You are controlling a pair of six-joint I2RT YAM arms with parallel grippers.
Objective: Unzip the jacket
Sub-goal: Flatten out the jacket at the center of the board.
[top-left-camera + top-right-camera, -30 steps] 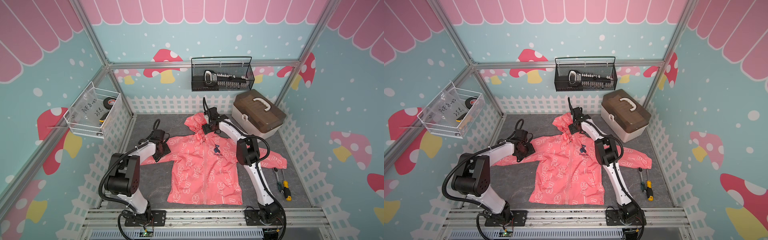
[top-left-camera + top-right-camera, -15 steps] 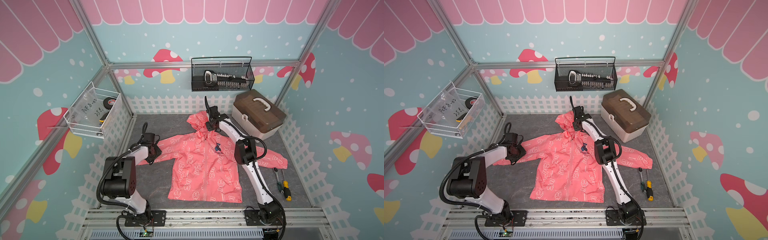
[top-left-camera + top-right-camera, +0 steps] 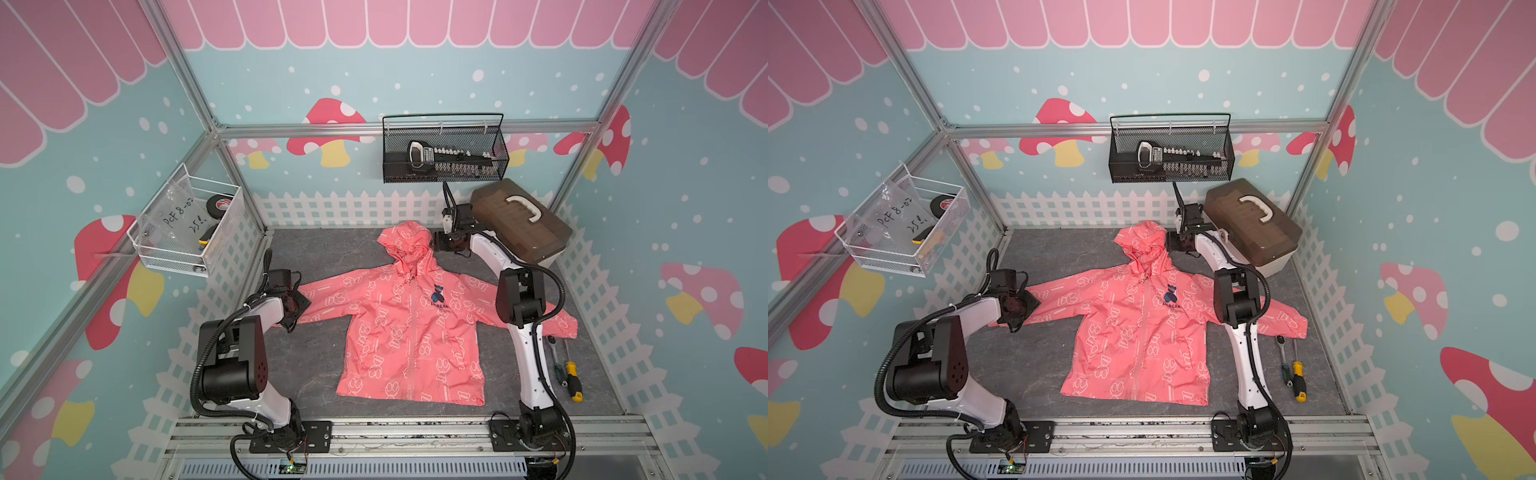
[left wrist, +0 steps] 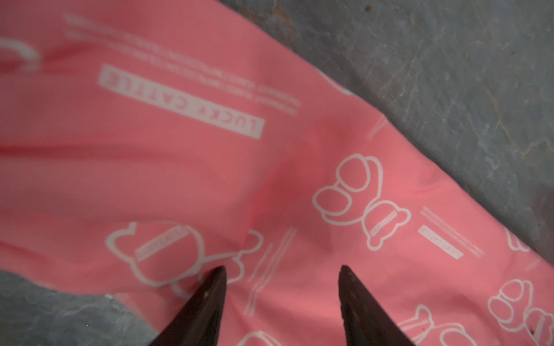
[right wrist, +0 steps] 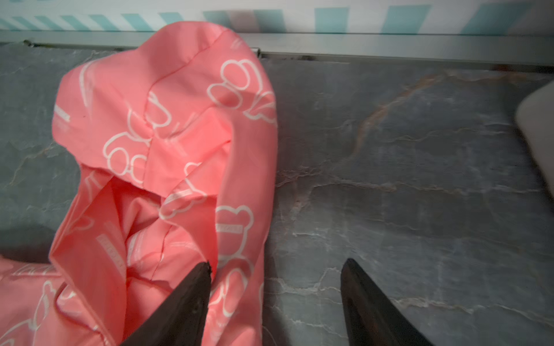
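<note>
My left claw [image 4: 281, 269] hangs spread over the sleeve [image 4: 209, 167] of the jacket [image 3: 409, 332], middle left in both top views; my right claw [image 5: 277, 263] gapes by the hood [image 5: 180, 119], upper centre.

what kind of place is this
Probably a robot test cell dressed up as a playroom: an aluminium frame holds mushroom-print walls above a white picket fence, and a toolbox and the jacket sit on a grey mat.

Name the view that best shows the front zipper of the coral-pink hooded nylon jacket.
Both top views: the zipper shows full-length down the jacket. Left wrist shows only sleeve fabric; right wrist only the hood.
</note>
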